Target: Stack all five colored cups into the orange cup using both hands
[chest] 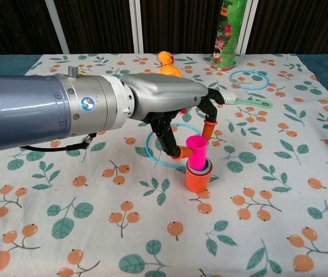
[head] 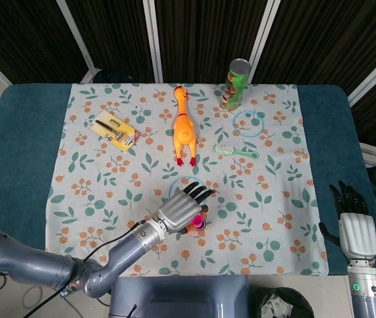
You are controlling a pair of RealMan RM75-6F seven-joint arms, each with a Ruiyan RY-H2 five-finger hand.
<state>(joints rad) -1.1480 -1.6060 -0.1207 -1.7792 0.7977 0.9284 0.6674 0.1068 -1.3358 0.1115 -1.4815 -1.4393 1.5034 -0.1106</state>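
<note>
Inside orange cup (chest: 197, 180): nested cups, pink cup (chest: 196, 152) pinched by left hand (chest: 172, 104).

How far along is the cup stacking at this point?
Nearly finished. The orange cup already holds nested cups; their rims show inside it. In hand: the left hand pinches the pink cup, which stands tilted and only partly seated. Left: seat it fully and let go. The right hand is idle at the table edge.

We've got a teal tabletop (head: 22, 146) under a leaf-print cloth (head: 95, 192). Taking the rubber chicken (head: 183, 126) as landmark: yellow card (head: 113, 130) left, green can (head: 235, 84) up-right, ring (head: 249, 122) and brush (head: 235, 152) right, orange cup (chest: 197, 178) stack below.
</note>
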